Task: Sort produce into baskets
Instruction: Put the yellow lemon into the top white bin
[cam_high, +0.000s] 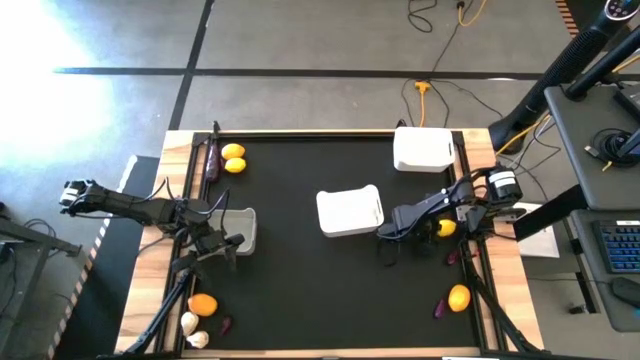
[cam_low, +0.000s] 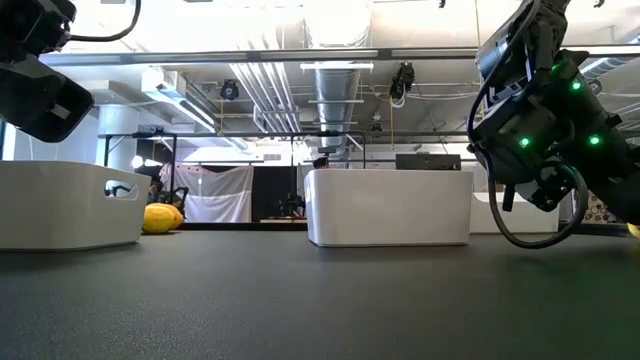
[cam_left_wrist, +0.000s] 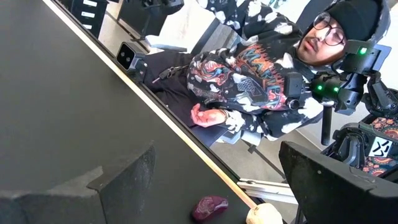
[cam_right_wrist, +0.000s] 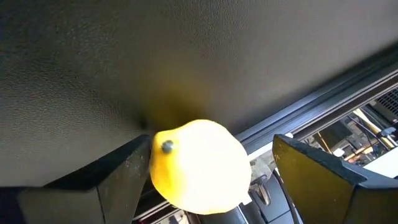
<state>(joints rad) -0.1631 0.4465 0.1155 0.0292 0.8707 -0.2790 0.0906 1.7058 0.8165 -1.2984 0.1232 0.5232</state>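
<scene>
My right gripper (cam_right_wrist: 214, 143) is open and slants down over a yellow lemon (cam_right_wrist: 199, 168) that lies on the black mat by the table's right edge (cam_high: 447, 228); its fingers stand on either side of the lemon. My left gripper (cam_high: 228, 247) waits open near the left basket (cam_high: 240, 228), with nothing between its fingers (cam_left_wrist: 217, 152). A second white basket (cam_high: 350, 211) stands mid-table and a third basket (cam_high: 424, 149) at the far right. Two lemons (cam_high: 234, 158) and an eggplant (cam_high: 211, 160) lie at the far left. My right gripper has one finger (cam_right_wrist: 127, 168) close against the lemon's side (cam_right_wrist: 155, 165), and I cannot tell whether it touches. The other finger (cam_right_wrist: 305, 165) stands clear of the lemon. The lemon rests on the mat.
An orange (cam_high: 203, 304), garlic bulbs (cam_high: 192, 330) and a purple piece (cam_high: 226, 325) lie at the near left. Another citrus (cam_high: 459, 297) and a purple piece (cam_high: 440, 308) lie at the near right. A person (cam_left_wrist: 261, 68) sits beyond the table's near edge. Bare mat lies mid-table toward the near edge.
</scene>
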